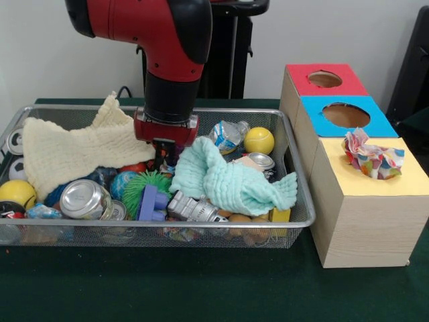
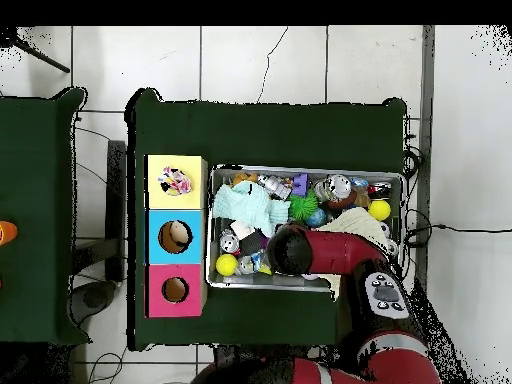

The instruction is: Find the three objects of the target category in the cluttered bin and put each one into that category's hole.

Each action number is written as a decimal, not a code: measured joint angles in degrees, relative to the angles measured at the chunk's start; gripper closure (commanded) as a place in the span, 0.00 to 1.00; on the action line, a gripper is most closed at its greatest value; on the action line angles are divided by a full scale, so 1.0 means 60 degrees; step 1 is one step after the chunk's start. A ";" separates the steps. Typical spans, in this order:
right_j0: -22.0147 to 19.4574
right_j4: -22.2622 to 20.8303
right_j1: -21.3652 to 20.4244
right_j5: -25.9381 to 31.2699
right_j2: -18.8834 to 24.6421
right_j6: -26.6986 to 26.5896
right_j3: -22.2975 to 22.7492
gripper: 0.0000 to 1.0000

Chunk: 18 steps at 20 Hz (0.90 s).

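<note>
The wire mesh bin (image 1: 301,221) is full of clutter; it also shows in the overhead view (image 2: 305,169). My gripper (image 1: 165,153) is down in the bin's middle, between the cream waffle cloth (image 1: 74,151) and the mint-green cloth (image 1: 234,181). Its tips are sunk in the clutter. One polka-dot cloth (image 1: 372,155) lies crumpled on top of the yellow-faced cube (image 1: 415,181), over its hole, which is hidden. The overhead view shows the same cloth (image 2: 177,181). No other polka-dot cloth shows in the bin.
The blue-faced cube (image 1: 382,126) and red-faced cube (image 1: 295,77) stand behind the yellow one, holes open. The bin holds cans (image 1: 84,199), yellow balls (image 1: 259,140), a green spiky ball (image 1: 137,188), a purple block (image 1: 154,203) and a crushed bottle (image 1: 228,134).
</note>
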 measured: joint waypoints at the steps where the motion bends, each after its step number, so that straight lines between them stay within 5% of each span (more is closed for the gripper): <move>1: 0.0018 -0.0002 -0.0141 0.0002 -0.0001 0.0000 0.0040 1.00; 18: 0.0344 0.0027 -0.1955 0.0130 -0.0015 0.0000 0.0757 1.00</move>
